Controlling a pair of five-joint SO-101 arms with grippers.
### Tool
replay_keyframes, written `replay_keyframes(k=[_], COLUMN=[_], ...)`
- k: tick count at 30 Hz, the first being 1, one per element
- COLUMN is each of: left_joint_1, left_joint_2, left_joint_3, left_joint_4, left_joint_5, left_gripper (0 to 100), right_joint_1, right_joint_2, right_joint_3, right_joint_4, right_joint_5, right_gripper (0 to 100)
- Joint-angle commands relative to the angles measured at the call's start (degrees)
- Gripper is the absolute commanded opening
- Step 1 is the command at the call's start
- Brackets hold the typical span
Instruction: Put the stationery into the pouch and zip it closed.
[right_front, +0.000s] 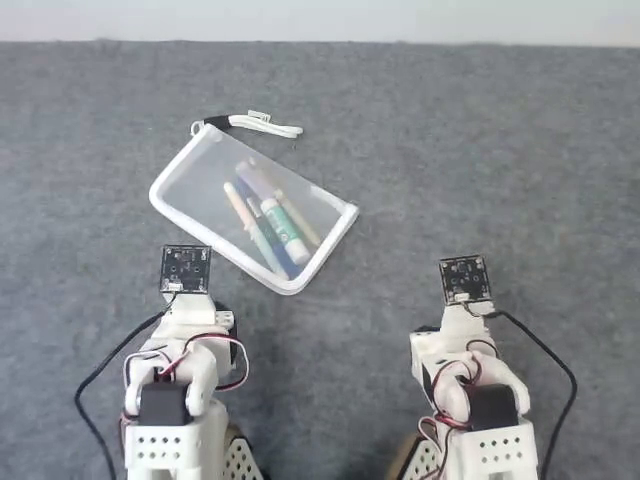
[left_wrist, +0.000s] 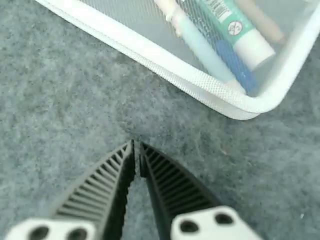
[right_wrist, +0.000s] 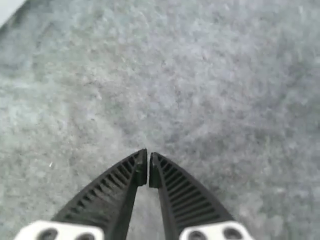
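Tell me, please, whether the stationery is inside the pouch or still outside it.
Inside. The pens and glue stick lie within the white border of the pouch, seen through its mesh wall.

Nothing really readable here. The glue stick (left_wrist: 235, 30) in the pouch (left_wrist: 200, 87) has a barcode and a little round symbol, but the print's too tiny to make out.

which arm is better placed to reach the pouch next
Probably left: the left pincer, shut, sits just short of the pouch. The right pincer, also shut, is over bare grey mat, farther off.
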Motion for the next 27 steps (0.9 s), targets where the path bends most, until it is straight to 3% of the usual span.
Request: replay_keyframes(k=[1,6,16,27], left_joint_1=[-0.3,-0.3,-0.3,-0.3], left_joint_2=[-0.8,-0.8,-0.8,-0.8], left_joint_3=[-0.7,-0.7,-0.7,-0.7], left_joint_4=[0.3,0.3,0.3,0.3], left_joint_5=[-0.4,-0.4,-0.4,-0.4], left_gripper=[1,1,1,1], right_joint_1=[1.1,1.5,1.4,1.4], right_joint_2=[-0.6,-0.6,-0.6,-0.6], right_joint_3=[1.1,1.1,1.1,1.1], right_joint_4=[0.6,0.5,0.0,0.6], right_joint_5=[6.9,13.1,7.6,7.4], right_gripper=[0.7,0.7,0.7,0.8])
